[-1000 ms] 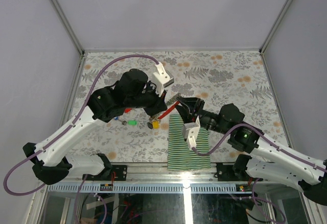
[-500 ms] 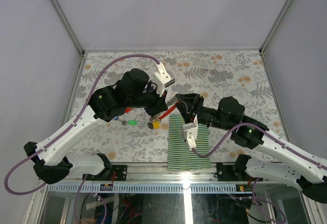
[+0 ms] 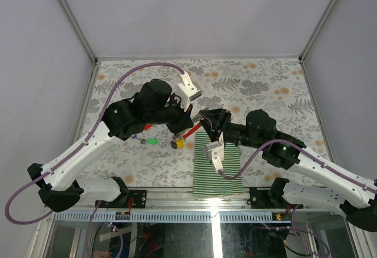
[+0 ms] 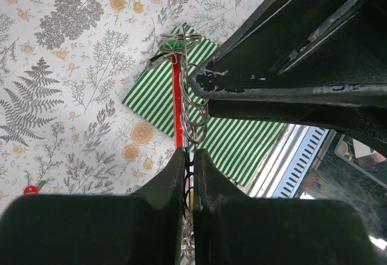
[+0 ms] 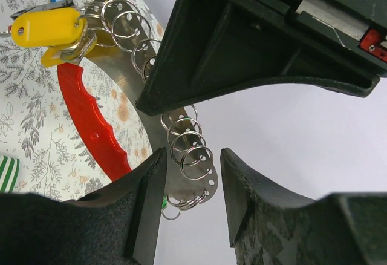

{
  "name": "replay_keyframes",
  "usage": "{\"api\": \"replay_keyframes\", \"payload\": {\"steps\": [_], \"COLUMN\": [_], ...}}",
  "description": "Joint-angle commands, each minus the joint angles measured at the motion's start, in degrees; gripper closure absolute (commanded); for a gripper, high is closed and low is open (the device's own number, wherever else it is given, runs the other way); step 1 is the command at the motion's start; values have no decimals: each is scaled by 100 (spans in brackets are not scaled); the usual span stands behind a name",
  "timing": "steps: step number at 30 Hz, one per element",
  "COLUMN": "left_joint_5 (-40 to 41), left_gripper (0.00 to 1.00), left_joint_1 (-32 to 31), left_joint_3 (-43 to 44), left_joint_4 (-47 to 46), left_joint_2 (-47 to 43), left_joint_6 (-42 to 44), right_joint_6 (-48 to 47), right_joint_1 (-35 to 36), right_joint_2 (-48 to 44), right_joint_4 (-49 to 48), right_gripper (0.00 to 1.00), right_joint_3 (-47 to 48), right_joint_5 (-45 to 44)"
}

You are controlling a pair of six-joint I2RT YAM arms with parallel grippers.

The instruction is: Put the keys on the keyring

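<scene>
Room to pass lies along the far edge and both far corners of the bench (image 3: 265, 75). Mid-bench is crowded: the left end effector (image 4: 188, 154) clamps the keyring (image 4: 177, 104), and the right end effector (image 5: 192, 156) straddles its ringed end, jaws apart. A striped cloth (image 3: 203, 174) covers the middle of the near edge. Loose keys (image 3: 152, 141) lie left of centre.

The keyring (image 3: 189, 129) hangs above the middle of the table (image 3: 265, 87), slanting between the two grippers — the left gripper (image 3: 186, 121) on its middle, the right gripper (image 3: 203, 116) astride its far right end. Several keys hang at its near left end. The cloth (image 3: 227, 169) lies on the table to the right, toward the front edge, partly under the right gripper — loose keys (image 3: 150, 141) lie left of it.
</scene>
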State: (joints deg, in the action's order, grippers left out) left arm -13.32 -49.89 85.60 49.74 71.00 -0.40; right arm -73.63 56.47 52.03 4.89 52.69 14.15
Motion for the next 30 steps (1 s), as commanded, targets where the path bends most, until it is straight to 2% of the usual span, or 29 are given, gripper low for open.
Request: {"api": "replay_keyframes", "payload": {"steps": [1, 17, 30], "left_joint_5": [-122, -100, -88], "left_gripper": [100, 100, 100], "left_joint_1": [-41, -39, -40], "left_joint_3": [277, 297, 316], "left_joint_4": [-280, -264, -245], "left_joint_2": [-59, -103, -91], "left_joint_6": [-30, -1, -4], "right_joint_6": [-155, -364, -407], "right_joint_1": [33, 33, 33], "right_joint_2": [82, 80, 64], "right_joint_4": [-30, 264, 367], "right_gripper": [53, 58, 74], "right_joint_3": [323, 273, 318], "right_joint_5": [-132, -543, -539]}}
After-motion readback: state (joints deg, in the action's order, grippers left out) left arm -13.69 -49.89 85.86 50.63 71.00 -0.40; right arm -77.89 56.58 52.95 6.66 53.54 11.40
